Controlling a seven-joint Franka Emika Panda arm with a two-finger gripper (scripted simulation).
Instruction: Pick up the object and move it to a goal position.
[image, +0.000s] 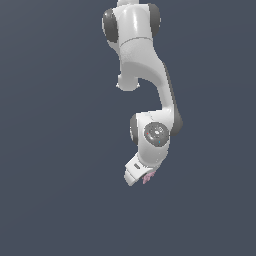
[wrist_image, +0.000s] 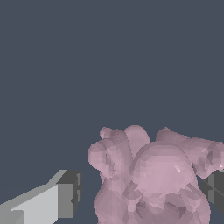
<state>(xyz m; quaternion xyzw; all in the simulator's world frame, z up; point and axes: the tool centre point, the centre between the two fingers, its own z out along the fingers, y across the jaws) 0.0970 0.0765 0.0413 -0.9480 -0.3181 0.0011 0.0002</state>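
Down at the bottom end of the white arm, the gripper is tilted toward the exterior view's left, with the little pink lumpy object poking out right at its tip. Up close on the wrist view, the object sits between the two fingers, which stand apart; one dark pad touches or nearly touches it, the other has a visible gap. Everything else is plain dark grey-blue.

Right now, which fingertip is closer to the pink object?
The dark fingertip cut by the frame edge: the pink object reaches it. The other fingertip, on the pale finger, shows a gap.
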